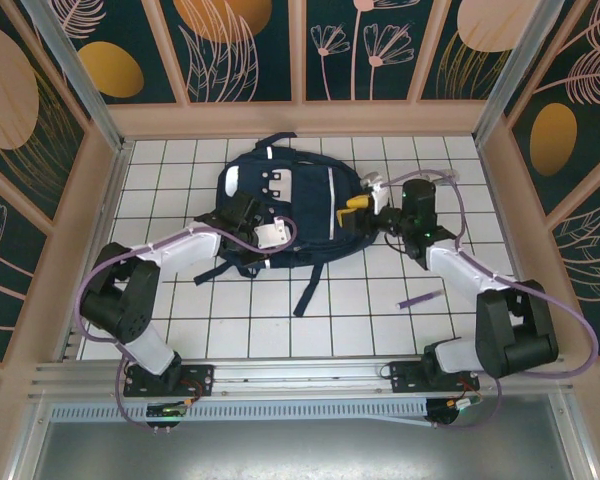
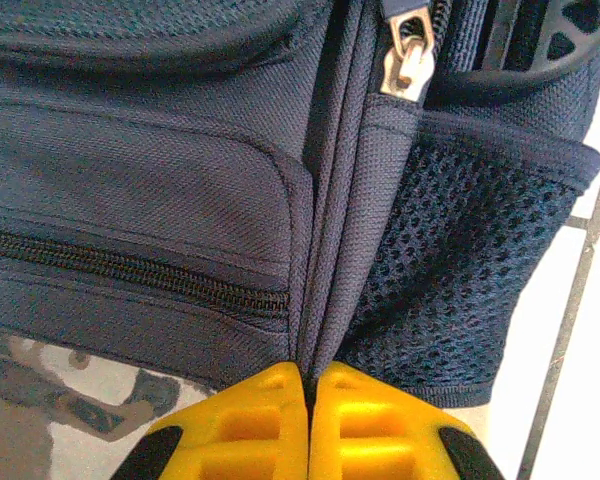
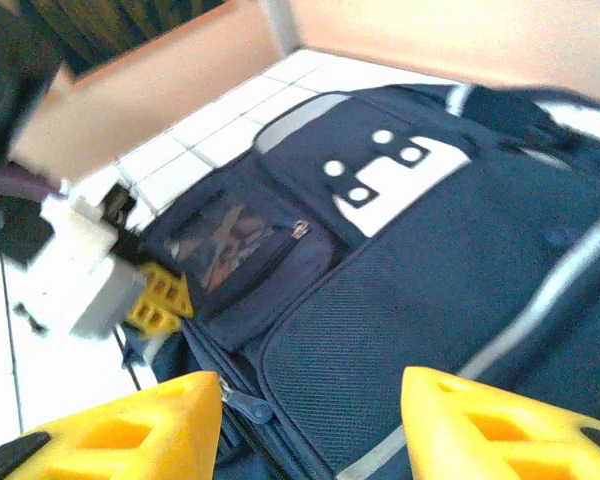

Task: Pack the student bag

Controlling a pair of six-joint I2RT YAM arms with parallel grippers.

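**Top view:** The student bag (image 1: 298, 200), a large navy-blue fabric backpack with thin white stripes and pale buckle patches, lies flat and face up in the middle of the white tiled tabletop (image 1: 270, 320), its dark straps trailing toward the arms. The left gripper (image 1: 248, 213) is at the bag's left flank and the right gripper (image 1: 365, 203) at its right flank. A slim purple pen-like stick (image 1: 420, 298) lies alone on the tiles near the right arm, well apart from the bag.

**Left wrist:** The left gripper's yellow jaws are pressed together. A raised seam of the navy cloth runs straight down to the line where they meet. I cannot tell whether any fabric is pinched there. The black zip (image 2: 130, 265) of the front pocket is drawn closed, a metal zip pull (image 2: 408, 55) hangs at the top of the seam, and a dark mesh side pocket (image 2: 450, 290) looks empty.

**Right wrist:** The right gripper's jaws stand apart above the bag's front panel with nothing held between them. The white-grey buckle patch (image 3: 390, 170) and a small pocket pull (image 3: 300, 229) sit ahead of them.

**Progress:** Packing looks barely begun. No compartment visibly gapes and nothing can be seen inside. The purple stick, if it is meant to go in the bag, is not yet in. Opening a zip and loading the bag appear to be the work remaining.
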